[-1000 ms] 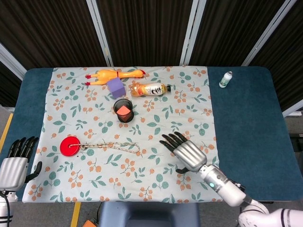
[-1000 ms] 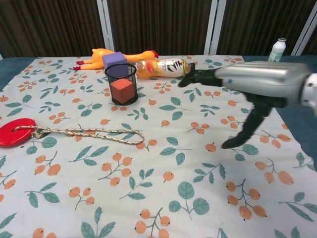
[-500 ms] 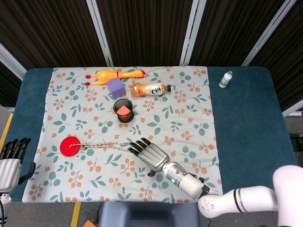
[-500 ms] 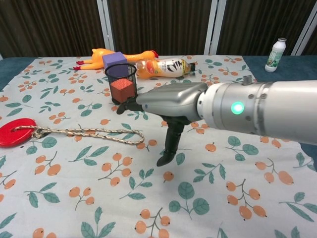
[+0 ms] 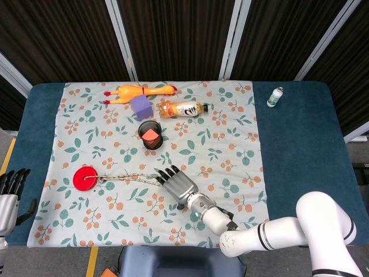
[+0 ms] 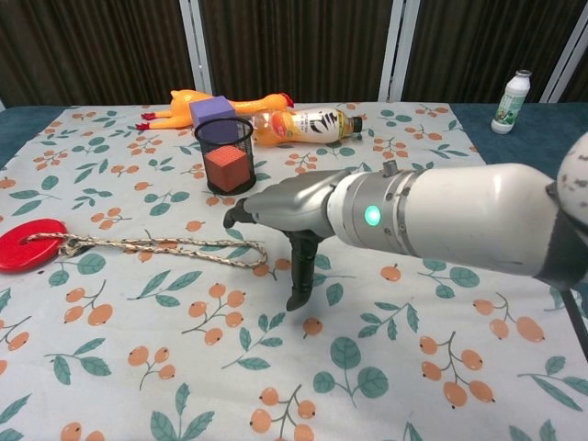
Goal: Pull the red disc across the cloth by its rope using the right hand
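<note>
Red flat plastic disc (image 5: 85, 177) unmoved; the right hand (image 5: 177, 184), fingers spread and empty, has slid leftward to the braided beige rope's (image 5: 131, 178) looped end, ready to grasp.

No text is reading clearly anywhere. The orange bottle (image 6: 305, 124) is showing a patterned label and the small white bottle (image 6: 511, 95) a green one, but both are appearing too small and blurred to make out.

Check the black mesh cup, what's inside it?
The black mesh cup holds an orange-red cube, visible through the mesh and from above in the head view. Anything beneath the cube is hidden.
</note>
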Motion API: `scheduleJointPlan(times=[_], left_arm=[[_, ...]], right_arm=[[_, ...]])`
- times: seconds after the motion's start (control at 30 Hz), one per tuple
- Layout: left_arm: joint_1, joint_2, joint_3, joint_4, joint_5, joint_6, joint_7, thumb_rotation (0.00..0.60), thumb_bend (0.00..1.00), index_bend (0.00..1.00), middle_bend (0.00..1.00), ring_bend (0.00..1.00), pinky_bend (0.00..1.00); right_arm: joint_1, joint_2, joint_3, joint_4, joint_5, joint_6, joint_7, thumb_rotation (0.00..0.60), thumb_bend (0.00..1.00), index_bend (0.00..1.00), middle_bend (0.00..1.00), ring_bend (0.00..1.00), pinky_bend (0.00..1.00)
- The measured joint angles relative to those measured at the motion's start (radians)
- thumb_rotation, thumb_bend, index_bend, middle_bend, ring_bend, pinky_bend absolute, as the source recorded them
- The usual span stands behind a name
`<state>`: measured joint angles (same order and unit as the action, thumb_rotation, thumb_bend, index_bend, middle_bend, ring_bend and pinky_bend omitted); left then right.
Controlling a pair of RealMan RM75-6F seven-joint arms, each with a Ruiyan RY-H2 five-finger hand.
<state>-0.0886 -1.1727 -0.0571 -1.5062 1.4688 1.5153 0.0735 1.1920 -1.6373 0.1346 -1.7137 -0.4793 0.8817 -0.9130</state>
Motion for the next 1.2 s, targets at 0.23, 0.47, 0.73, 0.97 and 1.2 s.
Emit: scheduleJointPlan(times=[0.23,0.47,0.73,0.97,1.2], left_arm=[[0.002,0.0,-0.001,0.002,-0.001,0.001,-0.002,0.57,0.46,0.0,0.06,0.0,0.08],[0.007,0.003,-0.001,0.01,-0.007,0.0,-0.01,0.569,0.46,0.0,0.06,0.0,0.08],[0.01,0.001,-0.002,0.022,-0.01,-0.003,-0.022,0.569,0.46,0.0,0.06,0.0,0.08],[0.011,0.0,-0.002,0.026,-0.01,-0.005,-0.027,0.569,0.46,0.0,0.06,0.0,0.08],[0.011,0.004,-0.005,0.024,-0.01,-0.004,-0.027,0.568,0.46,0.0,0.06,0.0,0.08]], right_arm=[[0.018,-0.011,-0.017,0.016,0.013,0.001,0.017,0.6,0.2,0.0,0.01,0.0,0.0],[0.038,-0.021,-0.033,0.045,0.045,-0.012,0.029,0.6,0.2,0.0,0.06,0.0,0.0],[0.058,-0.031,-0.059,0.069,0.051,-0.029,0.056,0.6,0.2,0.0,0.11,0.0,0.0],[0.072,-0.038,-0.09,0.083,0.073,-0.034,0.059,0.6,0.2,0.0,0.14,0.0,0.0],[0.079,-0.039,-0.101,0.088,0.069,-0.029,0.074,0.6,0.21,0.0,0.18,0.0,0.0]])
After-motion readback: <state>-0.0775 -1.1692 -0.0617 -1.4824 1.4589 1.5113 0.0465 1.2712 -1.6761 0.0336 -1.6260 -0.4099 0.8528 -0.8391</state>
